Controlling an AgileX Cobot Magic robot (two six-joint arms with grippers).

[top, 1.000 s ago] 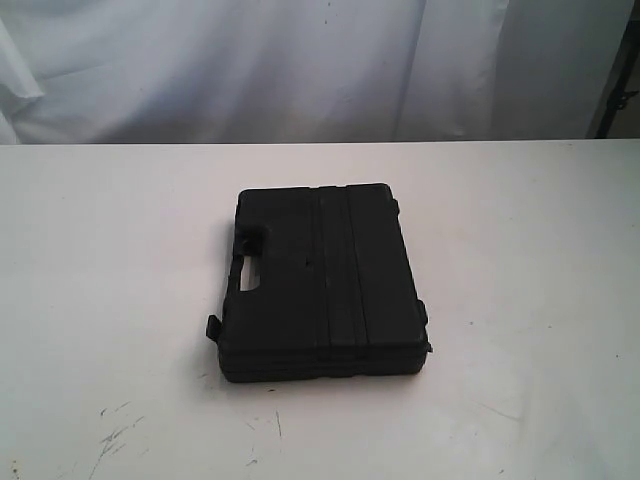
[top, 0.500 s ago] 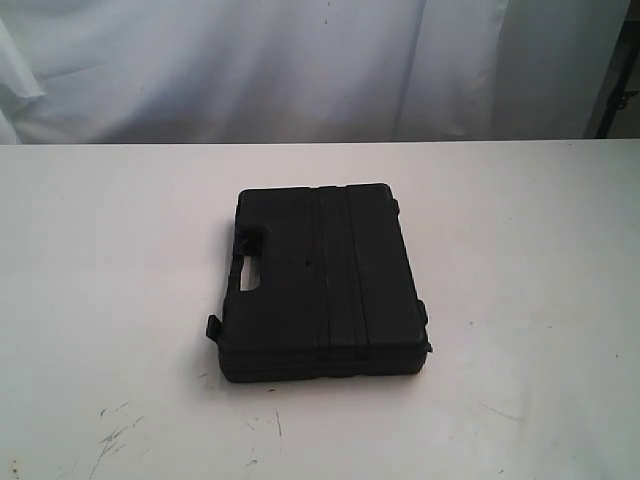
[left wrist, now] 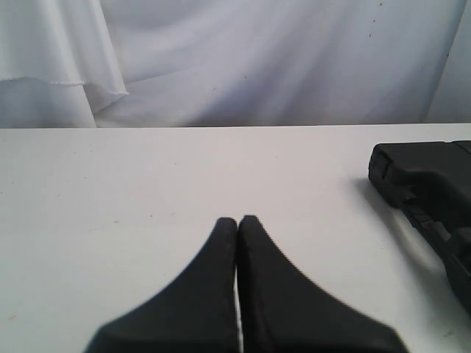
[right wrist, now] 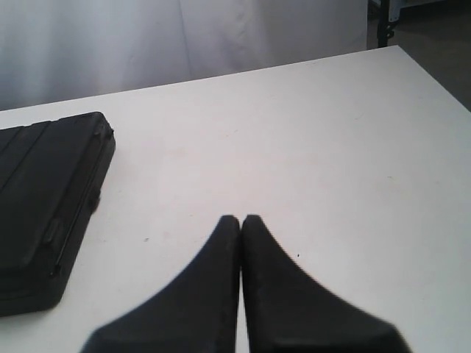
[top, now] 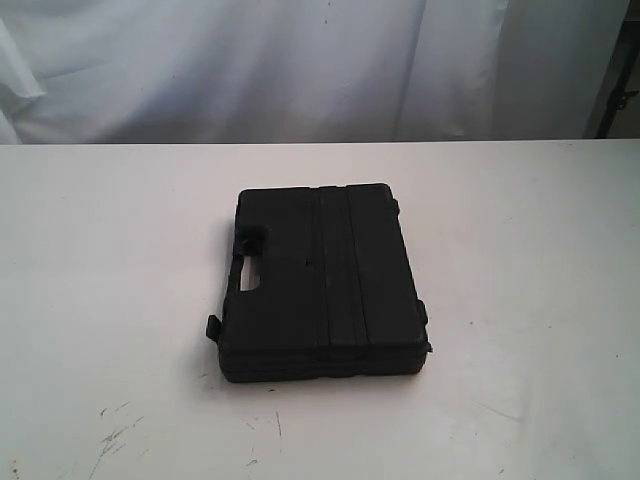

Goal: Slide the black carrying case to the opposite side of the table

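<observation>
The black carrying case [top: 320,280] lies flat near the middle of the white table [top: 520,260], its handle cut-out facing left. Neither arm shows in the exterior view. In the left wrist view my left gripper [left wrist: 238,220] is shut with nothing in it, over bare tabletop, and a corner of the case [left wrist: 430,187] sits well off to one side. My right gripper [right wrist: 241,219] is likewise shut and empty, with the case [right wrist: 44,198] lying apart from it at the other side of its view.
A white cloth backdrop [top: 300,70] hangs behind the table's far edge. Dark scuff marks [top: 115,435] mark the near left of the tabletop. A dark stand [top: 620,90] rises at the far right, past the table corner [right wrist: 397,48].
</observation>
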